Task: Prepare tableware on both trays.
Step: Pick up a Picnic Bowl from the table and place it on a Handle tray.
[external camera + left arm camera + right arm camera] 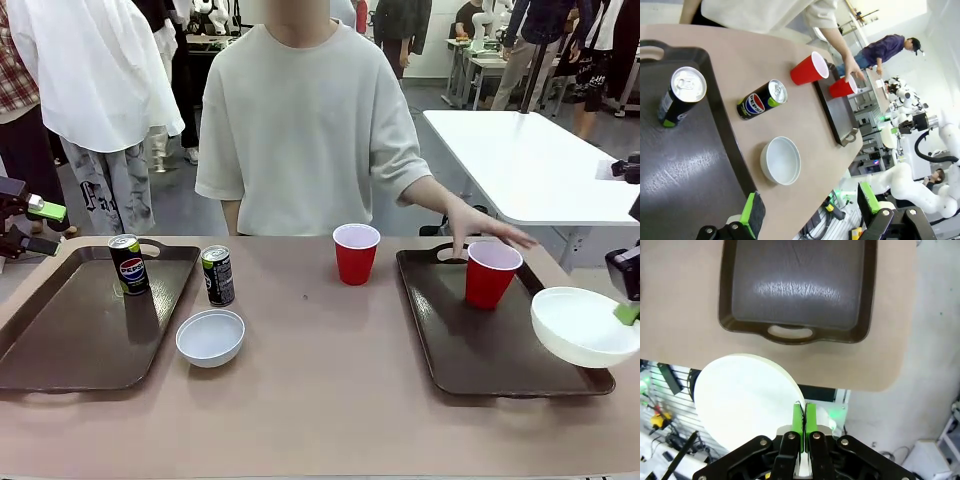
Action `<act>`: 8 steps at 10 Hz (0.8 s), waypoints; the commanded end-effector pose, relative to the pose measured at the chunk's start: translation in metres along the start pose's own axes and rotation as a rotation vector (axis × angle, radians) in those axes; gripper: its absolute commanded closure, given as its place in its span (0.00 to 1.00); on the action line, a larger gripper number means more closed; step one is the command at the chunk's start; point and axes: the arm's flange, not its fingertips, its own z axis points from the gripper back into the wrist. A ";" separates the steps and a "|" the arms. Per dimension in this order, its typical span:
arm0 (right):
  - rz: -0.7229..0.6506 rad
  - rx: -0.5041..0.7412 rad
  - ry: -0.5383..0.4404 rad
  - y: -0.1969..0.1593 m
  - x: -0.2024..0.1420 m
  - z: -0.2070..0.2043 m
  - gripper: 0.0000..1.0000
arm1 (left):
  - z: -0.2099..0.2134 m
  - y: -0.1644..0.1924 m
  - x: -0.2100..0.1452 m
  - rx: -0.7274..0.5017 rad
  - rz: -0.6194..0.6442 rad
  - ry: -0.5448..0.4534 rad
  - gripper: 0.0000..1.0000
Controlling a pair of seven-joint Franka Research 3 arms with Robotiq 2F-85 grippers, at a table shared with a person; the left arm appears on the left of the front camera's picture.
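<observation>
Right gripper (803, 407): jaws pinching the rim of a white bowl (740, 395); bowl juts sideways from the pads; tray (795, 290) lies beyond the fingertips
Left gripper (810, 205): jaws spread, empty; second bowl (781, 161) well away, beyond the left tray
Handling: bowl probably light, stiff, slick; the thin rim is the only hold; might swing in the pinch

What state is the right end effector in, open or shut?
Shut on the white bowl: the right end effector's green pads meet tightly around the bowl's rim.

A white table (520, 165) stands on the grey floor (190, 205) beyond the tan tabletop (320, 400), with more desks (480, 65) farther back.
</observation>
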 end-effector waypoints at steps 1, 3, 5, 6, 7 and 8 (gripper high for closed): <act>0.004 0.031 0.015 -0.002 0.038 -0.007 0.97 | 0.001 0.000 0.001 -0.021 -0.013 -0.012 0.00; -0.034 0.065 0.044 0.005 0.091 -0.029 0.97 | 0.001 0.000 0.001 -0.021 -0.013 -0.012 0.00; 0.015 0.104 0.009 0.009 0.126 -0.063 0.97 | 0.001 0.000 0.001 -0.021 -0.013 -0.012 0.00; 0.017 0.126 0.002 0.009 0.142 -0.085 0.97 | 0.001 0.000 0.001 -0.021 -0.013 -0.012 0.00; 0.024 0.127 0.020 0.006 0.148 -0.102 0.97 | 0.001 0.000 0.001 -0.021 -0.013 -0.012 0.00; 0.030 0.127 0.028 0.006 0.149 -0.112 0.97 | 0.001 0.000 0.001 -0.021 -0.013 -0.012 0.00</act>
